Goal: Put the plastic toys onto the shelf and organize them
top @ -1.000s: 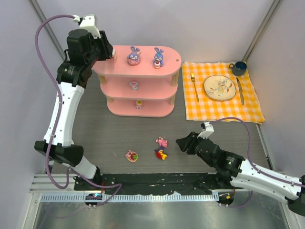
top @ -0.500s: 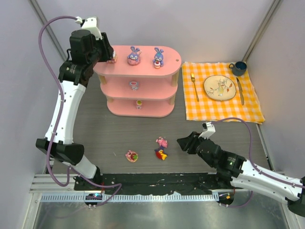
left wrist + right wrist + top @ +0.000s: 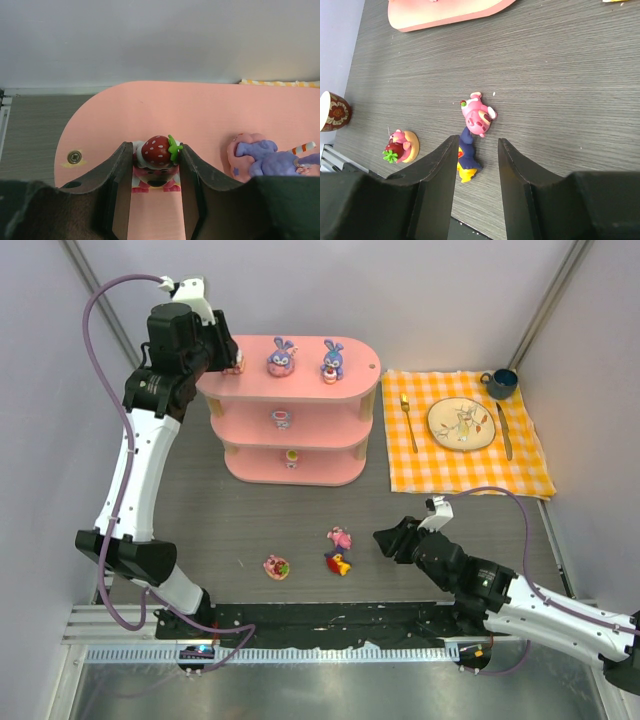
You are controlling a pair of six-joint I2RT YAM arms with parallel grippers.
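- Top external view: the pink shelf [image 3: 300, 390] stands toward the far edge of the table [image 3: 230, 520], left of its middle. The left arm reaches up to the left end of its top board.
- The left hand [image 3: 230, 358] is closed narrowly on a strawberry-topped toy [image 3: 156, 162]. In the left wrist view, the fingers [image 3: 120, 190] press against both sides of it. Its pink feet rest on the top board near that board's left end.
- A blue-purple bunny [image 3: 281, 358] stands on the same board just right of the left hand, and a second bunny [image 3: 332, 360] stands further right, apart from the first.
- One small toy [image 3: 282, 419] sits on the middle board and another small toy [image 3: 291, 457] on the bottom board. Both are too small to describe further.
- Three toys lie near the near edge of the table, around its middle. A round pink toy [image 3: 276, 567] is leftmost. To its right lie a pink figurine [image 3: 341, 538] and, just beside it, a red-yellow-purple toy [image 3: 338, 563]. These two touch.
- The right hand [image 3: 388, 540] hangs low just right of those two, its fingers moderately apart and holding nothing. The right wrist view looks past the hand at both toys.
- An orange checked cloth [image 3: 520, 465] covers the far right corner, carrying a plate [image 3: 461, 424], a fork [image 3: 408, 420], a knife [image 3: 504, 430] and a blue cup [image 3: 500, 383].
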